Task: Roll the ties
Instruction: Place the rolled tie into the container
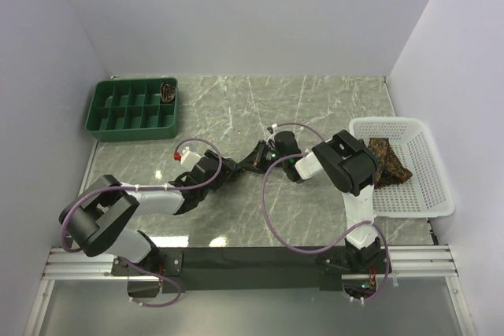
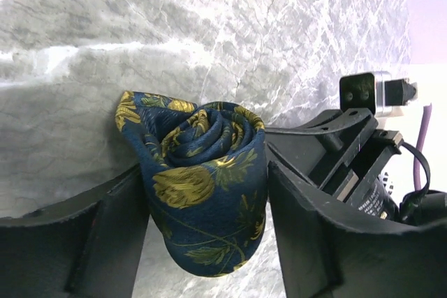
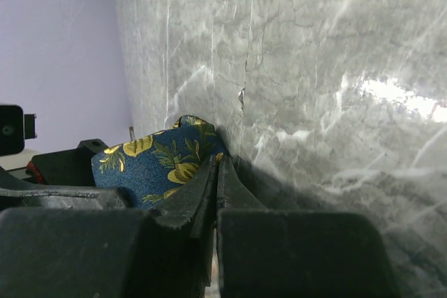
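Observation:
The navy tie with yellow flowers [image 2: 202,172] is wound into a tight roll at mid-table [image 1: 250,160]. My left gripper [image 2: 206,197] is closing on the roll, one finger on each side; from above the gripper [image 1: 235,167] is left of the roll. My right gripper [image 3: 218,162] has its jaws pressed together, their tips nipping the roll's edge [image 3: 150,162]; from above it [image 1: 264,155] is right of the roll. Brown patterned ties [image 1: 390,161] lie in a heap in the basket. One rolled tie [image 1: 168,90] sits in the tray.
The white mesh basket [image 1: 429,194] stands at the right edge. The green compartment tray [image 1: 118,112] stands at the back left. White walls close the table on three sides. The right gripper's body [image 2: 349,158] sits close beside the left fingers.

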